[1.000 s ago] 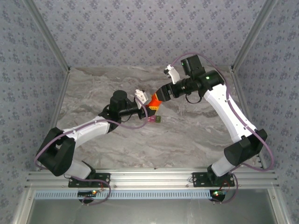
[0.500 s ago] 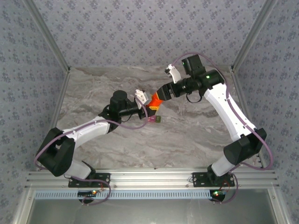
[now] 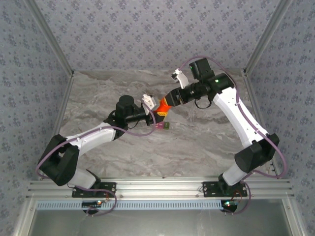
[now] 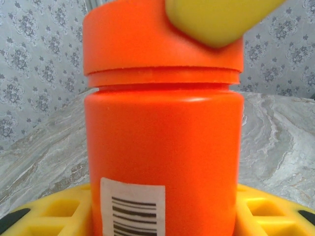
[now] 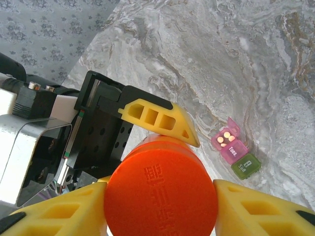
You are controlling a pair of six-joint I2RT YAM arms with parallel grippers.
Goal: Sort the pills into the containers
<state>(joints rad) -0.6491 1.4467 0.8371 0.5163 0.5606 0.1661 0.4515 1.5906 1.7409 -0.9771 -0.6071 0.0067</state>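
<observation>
An orange-red bottle [image 4: 162, 147] with a barcode label stands upright between my left gripper's [image 4: 162, 223] yellow fingers [image 4: 54, 211], which are shut on its body. From above, my right gripper [image 5: 161, 201] is closing on the bottle's cap [image 5: 161, 187], one finger [image 5: 256, 206] on each side. In the top view the two grippers [image 3: 156, 113] [image 3: 167, 101] meet at the bottle [image 3: 161, 106] above mid-table. The containers [image 5: 235, 151] lie on the table just beside it: a pink part [image 5: 227, 140] with pale round pills [image 5: 226, 136] in it, joined to a shut olive-green part [image 5: 245, 165].
The marble table [image 3: 206, 142] stretches to both sides of the containers [image 3: 163, 126]. Patterned walls [image 3: 147, 34] close the back and sides. A metal rail [image 3: 162, 187] runs along the near edge by the arm bases.
My right gripper's jaws are closing in on the bottle's cap. The left arm and the bottle have stayed put.
</observation>
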